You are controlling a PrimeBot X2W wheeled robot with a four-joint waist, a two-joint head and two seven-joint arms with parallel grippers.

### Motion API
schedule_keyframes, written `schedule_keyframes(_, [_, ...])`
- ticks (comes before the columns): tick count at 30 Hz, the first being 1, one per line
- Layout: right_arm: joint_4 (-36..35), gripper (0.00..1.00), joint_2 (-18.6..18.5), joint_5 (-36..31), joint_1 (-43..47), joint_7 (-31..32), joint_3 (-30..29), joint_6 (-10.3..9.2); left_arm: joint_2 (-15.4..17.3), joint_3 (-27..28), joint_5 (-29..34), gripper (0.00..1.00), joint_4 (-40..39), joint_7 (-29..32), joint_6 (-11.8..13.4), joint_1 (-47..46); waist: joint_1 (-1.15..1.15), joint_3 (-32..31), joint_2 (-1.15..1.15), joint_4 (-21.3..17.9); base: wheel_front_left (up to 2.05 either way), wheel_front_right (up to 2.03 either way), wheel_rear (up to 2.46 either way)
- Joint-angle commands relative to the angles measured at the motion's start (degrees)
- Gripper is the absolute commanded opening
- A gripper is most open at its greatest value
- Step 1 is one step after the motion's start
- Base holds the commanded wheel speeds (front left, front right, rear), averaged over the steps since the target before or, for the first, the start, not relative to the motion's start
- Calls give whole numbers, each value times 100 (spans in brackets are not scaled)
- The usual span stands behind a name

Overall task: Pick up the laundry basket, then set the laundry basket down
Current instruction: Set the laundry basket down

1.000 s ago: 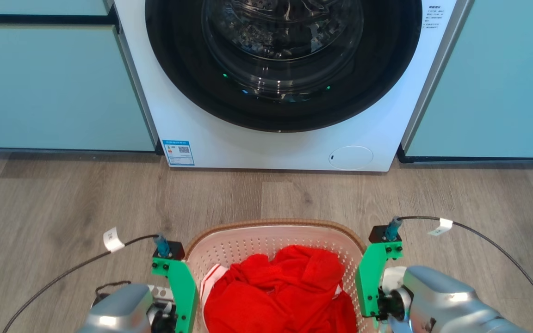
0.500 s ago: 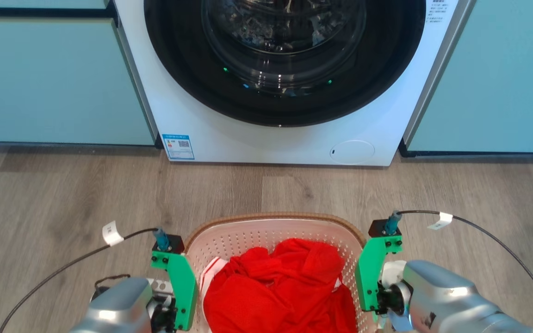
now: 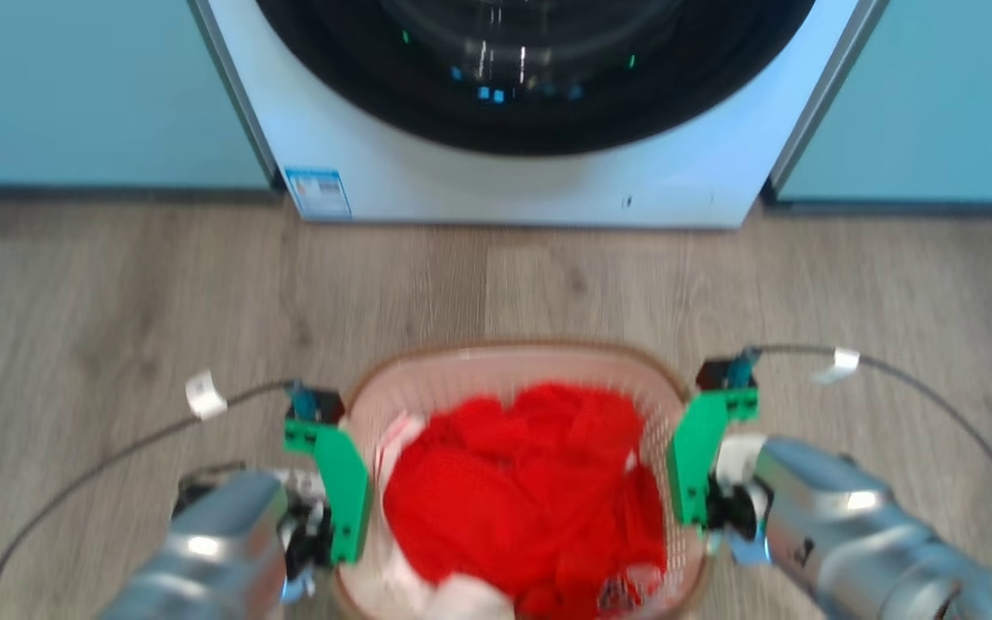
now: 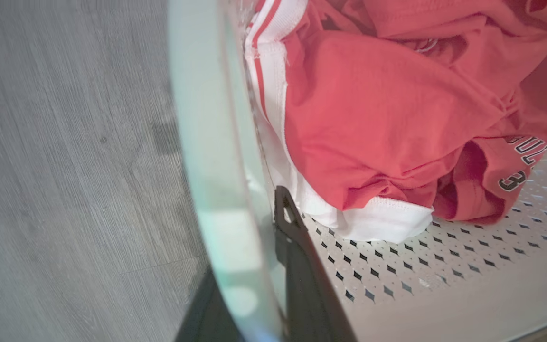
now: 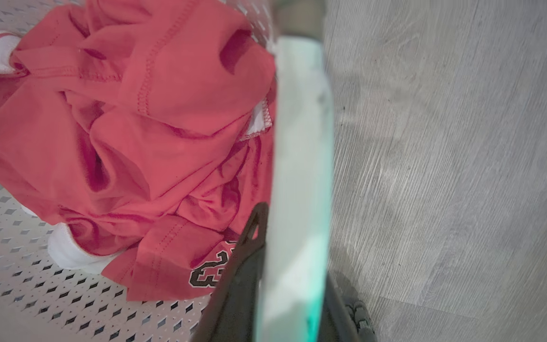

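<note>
We see the laundry basket (image 3: 515,351) low in the middle of the head view, upright, with its open top toward us. It is a small rounded-rectangular tub of white plastic. Its walls and bottom are pierced with small diamond-shaped holes, and its rim is brown with a woven look. A crumpled heap of clothes (image 3: 513,491), mostly red with white trim and dark lettering, fills most of it. The basket is over the wooden floor (image 3: 117,293), apart from the washing machine (image 3: 530,185) ahead; we cannot tell whether its base touches the floor.
</note>
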Motion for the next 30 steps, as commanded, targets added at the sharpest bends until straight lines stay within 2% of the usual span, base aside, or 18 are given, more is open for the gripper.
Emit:
schedule_keyframes(1, [-104, 0, 115, -31, -289, -144, -5, 45, -28, 23, 124, 0, -76, -81, -43, -359, -1, 415, 0, -9, 0, 0, 0])
schedule_keyframes(17, [242, 0, 115, -38, -1107, -1281, -238, 45, -290, 158, 235, 0, 337, -1255, -43, -1324, -1, 2680, 0, -104, 0, 0, 0])
schedule_keyframes(30, [413, 0, 115, -74, -1357, -1924, -405, 45, -317, 103, 444, 0, 165, -1892, 198, -1640, -1, 3647, 0, 0, 0, 0, 0])
